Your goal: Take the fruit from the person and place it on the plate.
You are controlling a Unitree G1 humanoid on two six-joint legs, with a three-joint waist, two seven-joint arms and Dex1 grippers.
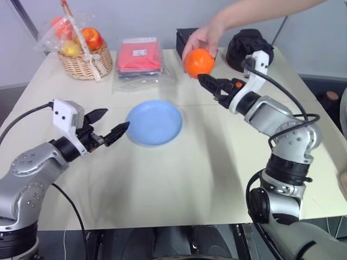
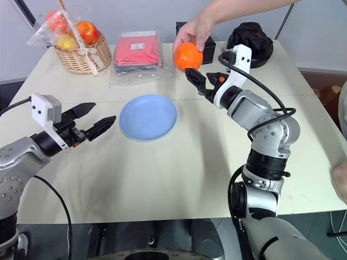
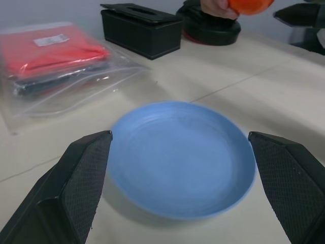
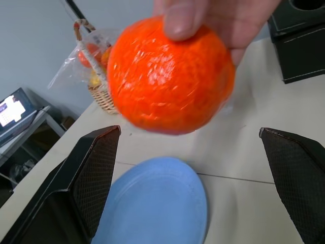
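Note:
A person's hand point(image 1: 205, 37) reaches in from the far right and holds the orange fruit point(image 1: 199, 62) in the air above the table's far side. Just below and beside the fruit, my right gripper point(image 1: 210, 85) is open; in the right wrist view the fruit point(image 4: 170, 76) hangs between and ahead of the fingers, untouched. The light blue plate point(image 1: 154, 122) lies bare at mid-table. My left gripper point(image 1: 116, 119) hovers open just left of the plate, which sits between its fingers in the left wrist view point(image 3: 183, 157).
A wicker basket point(image 1: 85, 57) of wrapped fruits stands at the far left. A red packet in clear plastic point(image 1: 140, 57) lies beside it. A black box point(image 1: 187, 38) and a round black bumpy object point(image 1: 246, 46) sit along the far edge.

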